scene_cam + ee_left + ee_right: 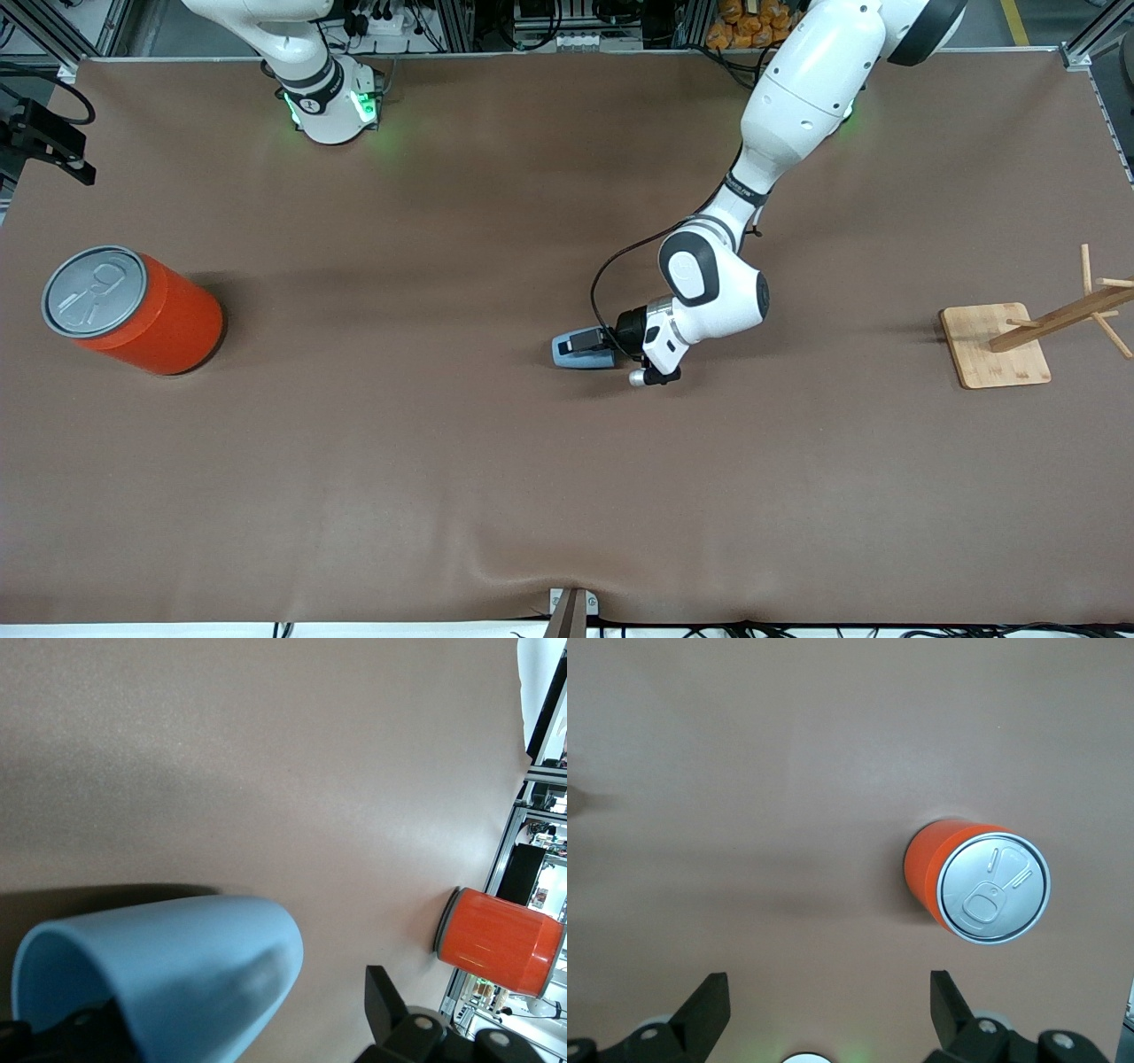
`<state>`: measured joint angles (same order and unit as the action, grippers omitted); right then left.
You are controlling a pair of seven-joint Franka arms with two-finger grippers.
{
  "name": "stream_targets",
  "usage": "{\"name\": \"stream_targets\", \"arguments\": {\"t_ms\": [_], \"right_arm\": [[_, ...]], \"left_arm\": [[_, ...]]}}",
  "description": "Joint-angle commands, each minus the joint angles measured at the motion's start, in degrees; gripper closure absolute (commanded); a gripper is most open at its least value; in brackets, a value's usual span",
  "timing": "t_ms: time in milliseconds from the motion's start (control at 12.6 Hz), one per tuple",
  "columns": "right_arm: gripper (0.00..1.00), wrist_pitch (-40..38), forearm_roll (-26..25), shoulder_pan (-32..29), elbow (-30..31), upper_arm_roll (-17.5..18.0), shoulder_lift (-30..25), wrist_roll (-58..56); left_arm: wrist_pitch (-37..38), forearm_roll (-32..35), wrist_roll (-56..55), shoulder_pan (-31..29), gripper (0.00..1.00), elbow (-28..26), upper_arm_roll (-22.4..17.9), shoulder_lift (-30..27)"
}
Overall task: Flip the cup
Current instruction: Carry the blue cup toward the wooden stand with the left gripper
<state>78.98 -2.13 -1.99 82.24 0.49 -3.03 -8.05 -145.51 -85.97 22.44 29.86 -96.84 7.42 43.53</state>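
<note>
The light-blue cup (578,355) lies on its side on the brown table, near the middle. In the left wrist view the cup (186,974) fills the lower part, its mouth at one end and its closed base at the other. My left gripper (592,344) is down at the cup and open. One finger (383,992) stands apart from the cup's wall with table showing between them. The other finger (75,1028) is at the cup's mouth, mostly hidden by the wall. My right gripper (824,1010) is open and empty, high over the table, and at the left edge of the front view.
A large orange can (133,310) with a grey pull-tab lid stands toward the right arm's end of the table; it shows in both wrist views (500,941) (979,886). A wooden rack on a square base (997,347) stands toward the left arm's end.
</note>
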Motion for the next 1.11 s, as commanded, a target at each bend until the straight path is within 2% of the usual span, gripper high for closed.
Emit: {"name": "stream_targets", "arguments": {"t_ms": [0,79,159,477,874,1033], "right_arm": [[0.00,-1.2,-0.8,-0.7,-1.5,0.3,0.7,-0.5],[0.00,-1.5,-0.8,-0.4,-1.6,0.2,0.7,-0.4],[0.00,-1.6,-0.7,-0.2,-1.5,0.3,0.7,-0.4],[0.00,-2.2,-0.5,-0.3,-1.5,0.4,0.7,-0.5],[0.00,-4.5,-0.1,-0.5,-1.6,0.4,0.8,-0.7],[0.00,-4.5,0.0,-0.3,-1.6,0.4,0.8,-0.6]], "left_arm": [[-0.8,-1.4,1.3,0.4,0.67,1.1,-0.3,0.6],[-2.0,-1.0,1.4,0.5,0.87,1.1,-0.4,0.6],[-3.9,-0.9,1.4,1.3,1.00,1.1,-0.4,0.6],[-11.0,-1.0,0.8,3.2,1.00,0.7,-0.5,-0.1],[-15.0,-0.9,-0.8,2.1,1.00,0.3,-1.2,-2.9],[-15.2,-0.6,-0.6,2.2,1.00,-1.3,-4.5,-4.7]]}}
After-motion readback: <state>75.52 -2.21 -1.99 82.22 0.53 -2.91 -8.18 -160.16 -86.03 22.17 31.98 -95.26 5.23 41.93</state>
